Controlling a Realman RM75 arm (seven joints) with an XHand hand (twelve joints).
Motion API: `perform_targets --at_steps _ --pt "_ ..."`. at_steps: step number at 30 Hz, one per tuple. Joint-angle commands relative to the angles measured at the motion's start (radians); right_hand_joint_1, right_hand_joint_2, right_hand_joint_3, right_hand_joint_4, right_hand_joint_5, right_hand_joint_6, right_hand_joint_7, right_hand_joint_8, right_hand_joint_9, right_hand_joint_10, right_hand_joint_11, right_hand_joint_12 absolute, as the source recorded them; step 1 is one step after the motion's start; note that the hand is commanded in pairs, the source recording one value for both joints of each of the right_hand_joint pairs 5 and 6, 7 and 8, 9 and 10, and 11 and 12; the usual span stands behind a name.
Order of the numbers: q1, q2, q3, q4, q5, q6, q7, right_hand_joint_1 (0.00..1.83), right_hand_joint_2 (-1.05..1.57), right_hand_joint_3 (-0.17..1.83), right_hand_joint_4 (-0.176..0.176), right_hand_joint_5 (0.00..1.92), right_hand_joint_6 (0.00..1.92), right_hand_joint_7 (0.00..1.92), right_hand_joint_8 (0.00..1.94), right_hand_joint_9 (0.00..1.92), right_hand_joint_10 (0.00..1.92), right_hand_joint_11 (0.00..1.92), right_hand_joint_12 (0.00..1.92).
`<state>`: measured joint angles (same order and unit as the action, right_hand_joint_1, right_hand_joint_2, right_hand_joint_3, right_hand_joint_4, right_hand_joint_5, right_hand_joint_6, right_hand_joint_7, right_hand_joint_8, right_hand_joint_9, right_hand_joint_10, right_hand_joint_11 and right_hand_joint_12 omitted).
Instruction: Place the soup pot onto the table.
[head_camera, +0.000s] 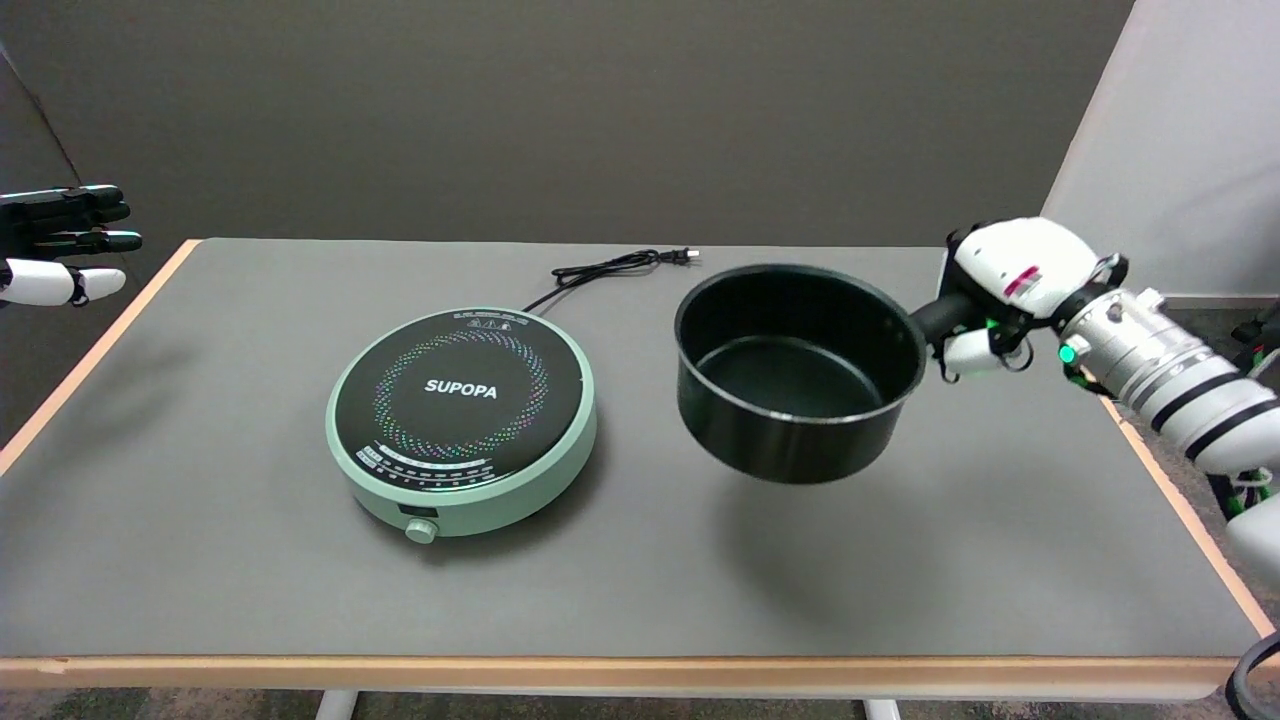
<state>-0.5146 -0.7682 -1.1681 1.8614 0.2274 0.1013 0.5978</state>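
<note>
A black soup pot (798, 368) hangs in the air above the right half of the grey table (200, 560), empty and roughly level, its shadow on the tabletop below and in front of it. My right hand (1000, 290) grips the pot's black handle at the pot's right side, fingers wrapped around it; most of the handle is hidden inside the hand. The pot is to the right of the induction cooker, apart from it.
A mint-green round induction cooker (462, 418) with a black top sits left of centre. Its black power cord (610, 267) lies unplugged toward the table's back. The idle left hand (60, 245) hovers at the upper left. The table's wooden edges run along front and sides.
</note>
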Motion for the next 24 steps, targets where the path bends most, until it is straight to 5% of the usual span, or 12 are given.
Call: perform_targets --at_steps 1,11,24 --pt "-0.012 -0.21 -0.059 -0.004 -0.189 0.028 -0.024 1.06 0.76 1.1 -0.032 1.92 1.92 1.92 1.92 1.92 1.92 1.92 1.92" --pt "0.007 -0.435 -0.071 -0.014 -0.322 0.062 -0.111 1.07 0.74 1.1 -0.035 1.91 1.91 1.91 1.91 1.91 1.91 1.91 1.91" --pt "0.046 -0.503 -0.083 -0.089 -0.311 0.151 -0.253 1.07 0.73 1.1 -0.037 1.9 1.9 1.9 1.9 1.9 1.9 1.9 1.9"
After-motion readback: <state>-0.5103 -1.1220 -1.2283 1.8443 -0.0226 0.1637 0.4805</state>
